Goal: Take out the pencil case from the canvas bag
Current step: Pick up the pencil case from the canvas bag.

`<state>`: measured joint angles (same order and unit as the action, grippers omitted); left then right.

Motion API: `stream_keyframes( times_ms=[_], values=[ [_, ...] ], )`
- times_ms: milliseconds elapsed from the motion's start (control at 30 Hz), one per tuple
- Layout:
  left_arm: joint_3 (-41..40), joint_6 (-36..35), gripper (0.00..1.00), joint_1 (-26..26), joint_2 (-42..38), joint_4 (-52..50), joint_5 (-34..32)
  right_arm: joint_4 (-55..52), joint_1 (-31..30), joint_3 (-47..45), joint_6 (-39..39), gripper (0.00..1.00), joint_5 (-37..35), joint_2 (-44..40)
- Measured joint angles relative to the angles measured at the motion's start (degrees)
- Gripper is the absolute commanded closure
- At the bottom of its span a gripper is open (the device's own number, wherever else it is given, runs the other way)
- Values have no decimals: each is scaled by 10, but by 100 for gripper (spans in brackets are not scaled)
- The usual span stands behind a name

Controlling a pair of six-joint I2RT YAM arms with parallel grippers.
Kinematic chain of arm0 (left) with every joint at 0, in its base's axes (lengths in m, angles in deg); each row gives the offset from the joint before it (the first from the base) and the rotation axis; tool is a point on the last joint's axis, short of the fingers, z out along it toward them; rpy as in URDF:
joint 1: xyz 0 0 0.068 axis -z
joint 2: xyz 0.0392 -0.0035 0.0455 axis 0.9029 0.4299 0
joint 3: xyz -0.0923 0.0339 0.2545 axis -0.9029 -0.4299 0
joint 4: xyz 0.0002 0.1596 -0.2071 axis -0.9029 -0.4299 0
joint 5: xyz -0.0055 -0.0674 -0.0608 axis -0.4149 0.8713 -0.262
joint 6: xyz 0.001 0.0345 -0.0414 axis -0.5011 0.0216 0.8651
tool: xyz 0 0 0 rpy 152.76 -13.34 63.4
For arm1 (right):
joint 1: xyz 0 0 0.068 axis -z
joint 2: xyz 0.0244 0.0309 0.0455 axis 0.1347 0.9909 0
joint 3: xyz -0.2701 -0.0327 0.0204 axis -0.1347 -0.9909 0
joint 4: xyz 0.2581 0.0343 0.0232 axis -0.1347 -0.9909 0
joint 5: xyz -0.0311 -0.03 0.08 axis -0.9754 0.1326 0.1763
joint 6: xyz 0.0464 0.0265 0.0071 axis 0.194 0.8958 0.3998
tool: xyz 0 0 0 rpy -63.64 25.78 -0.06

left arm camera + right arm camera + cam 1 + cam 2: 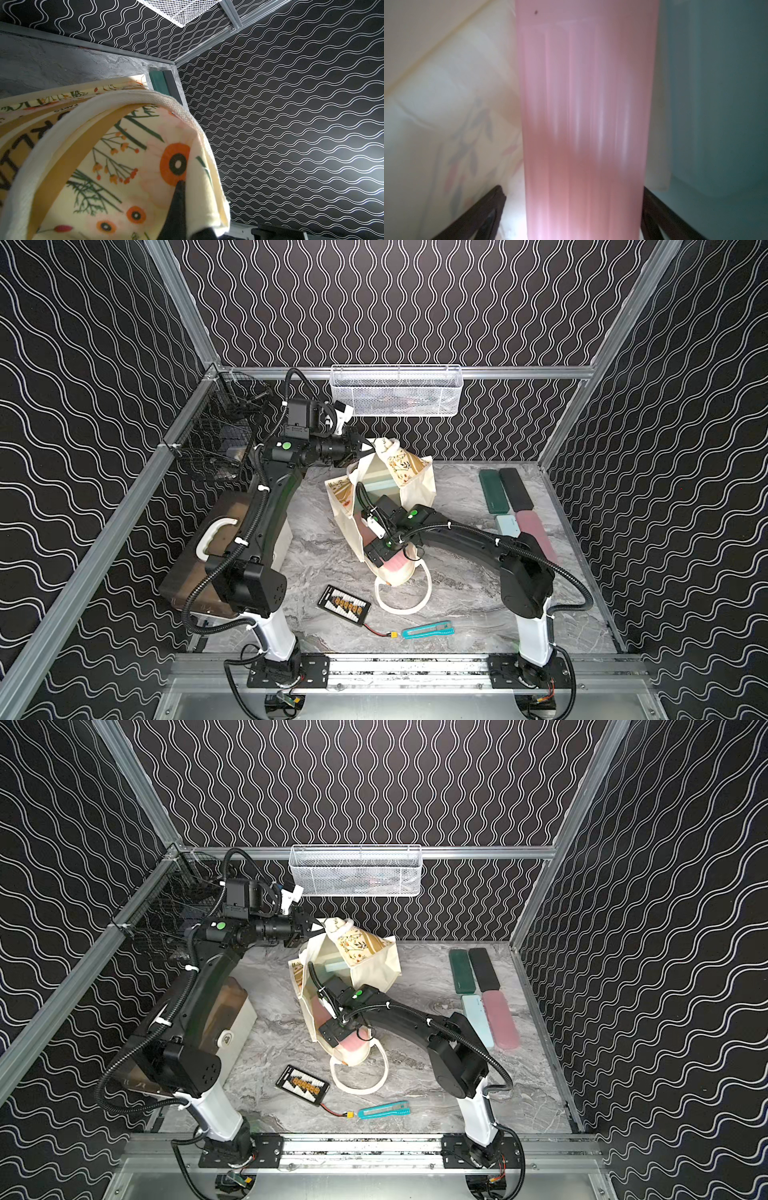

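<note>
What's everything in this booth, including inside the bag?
canvas bag: 1, cream with flower print, mid-table, mouth open
pencil cases in the bag: 2, pink and blue-green, side by side
pencil cases on the table: 4, dark green, black, pale blue, pink, right side
white wire basket: 1, white, back rail
black wire basket: 1, black, left rail
brown box: 1, brown with white handle, left edge
connector board: 1, black with orange plugs, before the bag
box cutter: 1, teal, table front
table: 1, grey marble
left gripper: 1, black, shut on the bag's top
right gripper: 1, black, open inside the bag, astride the pink case
</note>
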<state>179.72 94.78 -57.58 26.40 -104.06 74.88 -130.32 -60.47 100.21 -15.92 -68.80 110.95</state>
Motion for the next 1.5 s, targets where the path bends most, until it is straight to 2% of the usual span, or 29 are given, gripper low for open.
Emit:
stream_keyframes(
  times_ms=[100, 400, 567, 1100, 1500],
  values=[
    [0, 0, 100, 1, 0, -3, -1, 0, -5, 0, -8, 2, -21, 13],
    [0, 0, 100, 1, 0, -4, -2, -5, -8, -2, -14, 19, -49, 18],
    [-2, 0, 100, 1, 0, -1, -2, -6, -8, -7, -14, 24, -53, 11],
    [-2, -13, 100, 1, 4, 2, -9, 21, -3, -67, 39, 34, -20, -121],
    [26, -31, 100, 1, 14, -32, -69, 99, -2, -168, 50, 40, 4, -262]
  ],
)
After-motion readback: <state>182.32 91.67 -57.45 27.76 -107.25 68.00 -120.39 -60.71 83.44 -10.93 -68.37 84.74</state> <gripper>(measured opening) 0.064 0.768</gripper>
